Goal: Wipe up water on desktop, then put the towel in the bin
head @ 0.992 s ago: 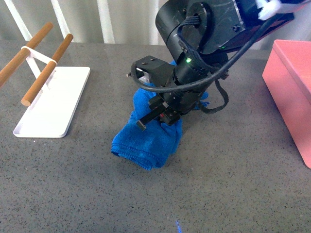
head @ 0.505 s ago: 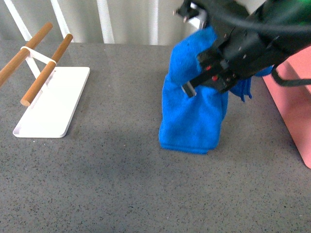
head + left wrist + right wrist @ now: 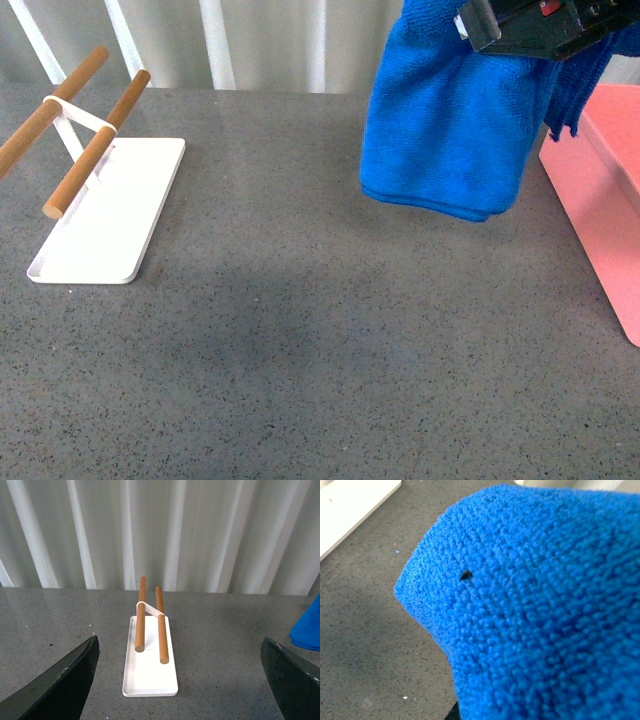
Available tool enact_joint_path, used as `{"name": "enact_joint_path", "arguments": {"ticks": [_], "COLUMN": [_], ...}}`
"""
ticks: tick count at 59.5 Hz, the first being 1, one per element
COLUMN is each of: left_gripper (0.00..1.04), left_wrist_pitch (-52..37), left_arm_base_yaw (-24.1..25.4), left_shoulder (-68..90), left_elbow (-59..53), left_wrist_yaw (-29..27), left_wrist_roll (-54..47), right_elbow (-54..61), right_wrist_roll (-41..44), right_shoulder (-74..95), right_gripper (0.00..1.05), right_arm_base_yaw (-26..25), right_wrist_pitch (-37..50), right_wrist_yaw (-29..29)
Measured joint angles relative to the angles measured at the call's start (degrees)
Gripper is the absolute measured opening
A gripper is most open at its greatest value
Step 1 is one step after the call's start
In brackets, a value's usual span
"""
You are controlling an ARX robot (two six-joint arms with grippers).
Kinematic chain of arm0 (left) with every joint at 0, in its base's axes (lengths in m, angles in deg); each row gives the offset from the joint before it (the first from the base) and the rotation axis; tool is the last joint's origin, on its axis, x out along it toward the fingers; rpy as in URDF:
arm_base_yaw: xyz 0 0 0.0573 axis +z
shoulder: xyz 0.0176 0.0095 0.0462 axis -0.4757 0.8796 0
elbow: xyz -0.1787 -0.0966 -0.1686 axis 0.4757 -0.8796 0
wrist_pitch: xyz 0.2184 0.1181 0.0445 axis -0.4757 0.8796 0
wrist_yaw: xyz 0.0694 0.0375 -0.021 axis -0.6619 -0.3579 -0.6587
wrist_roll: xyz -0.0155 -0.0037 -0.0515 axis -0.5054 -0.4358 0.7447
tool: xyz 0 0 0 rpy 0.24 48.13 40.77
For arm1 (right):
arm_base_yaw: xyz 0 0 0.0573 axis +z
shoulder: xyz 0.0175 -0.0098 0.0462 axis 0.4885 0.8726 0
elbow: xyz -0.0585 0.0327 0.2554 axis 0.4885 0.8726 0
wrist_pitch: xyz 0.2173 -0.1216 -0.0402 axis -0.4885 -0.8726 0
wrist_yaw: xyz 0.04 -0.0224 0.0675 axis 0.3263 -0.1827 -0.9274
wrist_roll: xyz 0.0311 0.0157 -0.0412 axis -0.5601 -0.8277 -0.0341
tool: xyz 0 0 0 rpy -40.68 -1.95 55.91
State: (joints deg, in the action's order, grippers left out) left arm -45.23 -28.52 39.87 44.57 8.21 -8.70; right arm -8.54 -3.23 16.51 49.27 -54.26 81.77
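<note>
The bright blue towel (image 3: pixel 445 120) hangs in the air above the speckled dark grey desktop (image 3: pixel 320 340), at the upper right of the front view. My right gripper (image 3: pixel 545 25) is shut on the towel's top, at the frame's top edge. The towel fills the right wrist view (image 3: pixel 540 610) and hides the fingers there. The salmon-pink bin (image 3: pixel 600 170) stands just right of the hanging towel. My left gripper (image 3: pixel 182 680) is open and empty above the desktop; its two dark fingers (image 3: pixel 60 685) show at the frame's sides. A corner of the towel (image 3: pixel 307 627) shows there too.
A flat white tray (image 3: pixel 105 215) with two wooden rods (image 3: pixel 95 140) stands at the left; it also shows in the left wrist view (image 3: pixel 150 660). White slatted panels (image 3: pixel 160 530) back the desktop.
My right gripper has lifted the towel off the desktop and carried it up and to the right, toward the bin. The towel now hangs free.
</note>
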Motion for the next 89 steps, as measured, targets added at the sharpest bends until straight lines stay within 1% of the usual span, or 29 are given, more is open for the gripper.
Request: {"name": "enact_joint_path", "arguments": {"ticks": [12, 18, 23, 28, 38, 46, 54, 76, 84, 89], "left_gripper": [0.98, 0.98, 0.98, 0.98, 0.98, 0.98, 0.98, 0.98, 0.98, 0.98], "left_wrist_pitch": [0.0, 0.0, 0.0, 0.0, 0.0, 0.0, 0.0, 0.0, 0.0, 0.0], "left_arm_base_yaw": [0.0, 0.0, 0.0, 0.0, 0.0, 0.0, 0.0, 0.0, 0.0, 0.0], "left_shoulder": [0.0, 0.0, 0.0, 0.0, 0.0, 0.0, 0.0, 0.0, 0.0, 0.0], "left_elbow": [0.0, 0.0, 0.0, 0.0, 0.0, 0.0, 0.0, 0.0, 0.0, 0.0], "left_wrist_yaw": [0.0, 0.0, 0.0, 0.0, 0.0, 0.0, 0.0, 0.0, 0.0, 0.0], "left_wrist_roll": [0.0, 0.0, 0.0, 0.0, 0.0, 0.0, 0.0, 0.0, 0.0, 0.0], "right_elbow": [-1.8, -6.3, -11.1, -13.7, -15.7, -15.6, -14.2, -13.7, -16.2, -18.1], "right_wrist_roll": [1.1, 1.4, 2.3, 3.3, 3.3, 3.6, 4.0, 1.9, -0.6, -2.0], "right_shoulder": [-0.4, -0.4, -0.4, -0.4, -0.4, -0.4, -1.1, -0.6, 2.8, 5.5], "right_gripper": [0.04, 0.04, 0.04, 0.04, 0.04, 0.04, 0.04, 0.04, 0.04, 0.04], "right_arm_base_yaw": [-3.1, -6.3, -10.3, -13.9, -19.8, -23.9, -26.3, -29.7, -30.6, -31.1], "right_wrist_pitch": [-0.9, -3.0, -5.9, -7.6, -13.5, -16.6, -16.5, -17.7, -22.4, -24.6], "right_wrist_yaw": [1.9, 5.4, 11.1, 15.3, 19.8, 20.0, 19.0, 16.3, 13.0, 12.9]}}
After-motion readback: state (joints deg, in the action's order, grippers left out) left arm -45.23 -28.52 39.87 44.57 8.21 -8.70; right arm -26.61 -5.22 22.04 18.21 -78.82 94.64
